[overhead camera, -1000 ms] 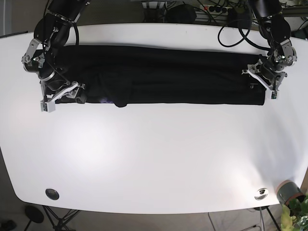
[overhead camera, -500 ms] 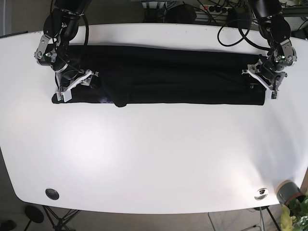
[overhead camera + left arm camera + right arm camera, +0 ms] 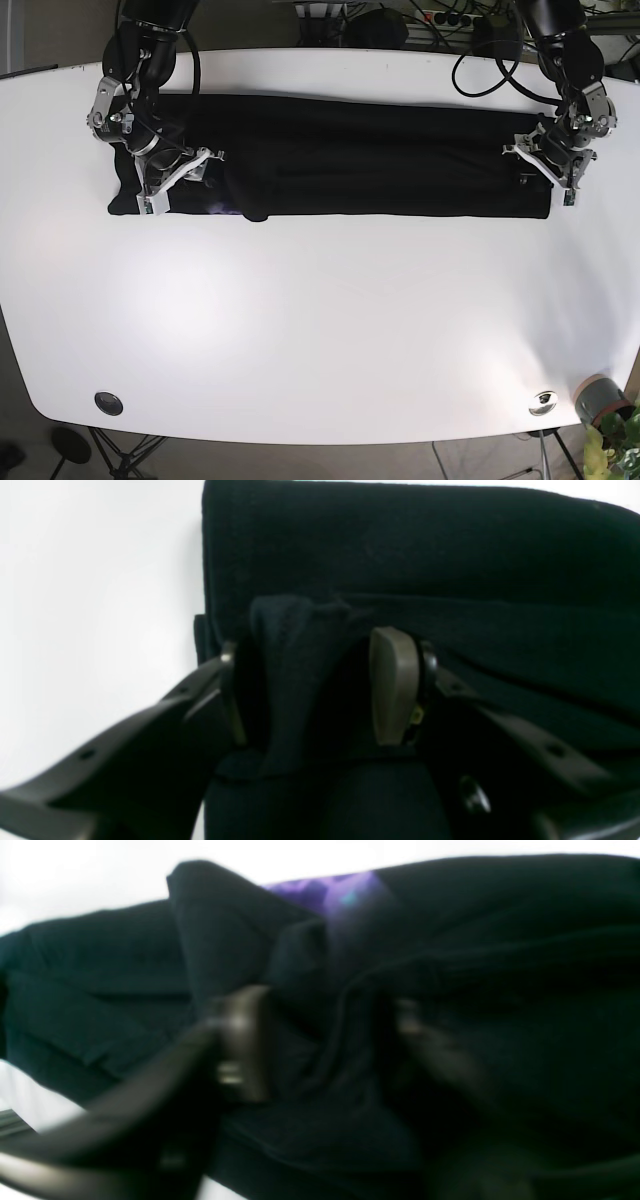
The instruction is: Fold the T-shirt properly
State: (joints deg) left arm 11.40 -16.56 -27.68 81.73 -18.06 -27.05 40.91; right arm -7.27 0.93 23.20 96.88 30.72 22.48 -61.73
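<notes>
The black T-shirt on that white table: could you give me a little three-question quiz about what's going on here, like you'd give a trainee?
1. True or false: the T-shirt lies as a long dark band across the far part of the table.
2. Which gripper sits at the band's very end: A) left gripper, B) right gripper, C) both?
3. In the right wrist view, what colour patch shows on the dark cloth?

Key
1. True.
2. A. The right gripper sits a little inward from its end of the band.
3. Purple, near the cloth's upper edge.
</notes>
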